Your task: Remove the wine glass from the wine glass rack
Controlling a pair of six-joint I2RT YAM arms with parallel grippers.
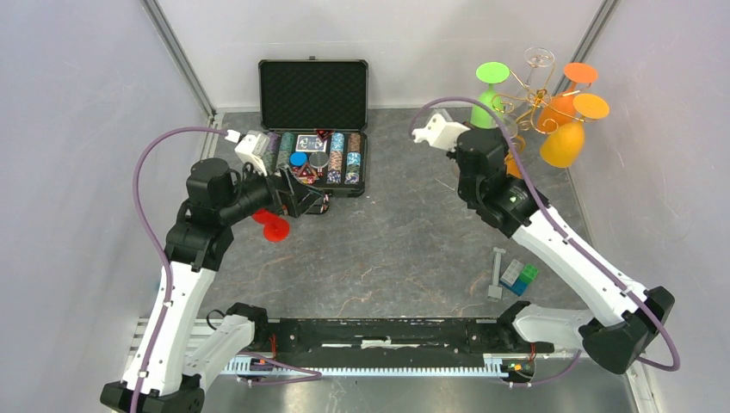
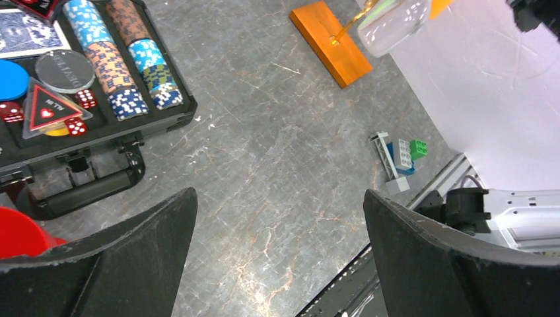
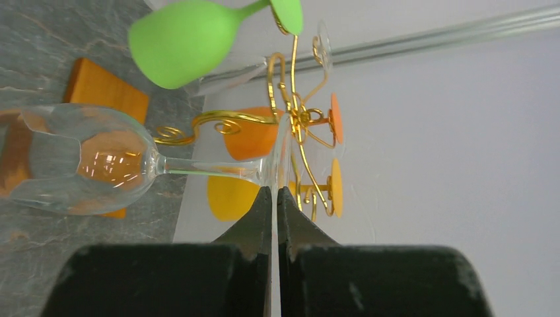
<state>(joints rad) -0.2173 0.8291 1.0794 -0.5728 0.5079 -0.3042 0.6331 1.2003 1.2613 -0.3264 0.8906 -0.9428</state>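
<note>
Right arm: stretched from the near right corner diagonally toward the far right corner, wrist up against the rack. My right gripper is pinched nearly flat on the thin foot of the clear wine glass, which sits edge-on between the fingers. The glass hangs bowl down over the rack's wooden base, its foot close against the gold wire. I cannot tell whether it is hooked on. 1 green glass and 2 orange glasses hang on the rack.

Left arm: elbow bent at the left edge, wrist turned right along the black case. My left gripper has its jaws spread wide above the table. A red glass stands just beside it.
</note>
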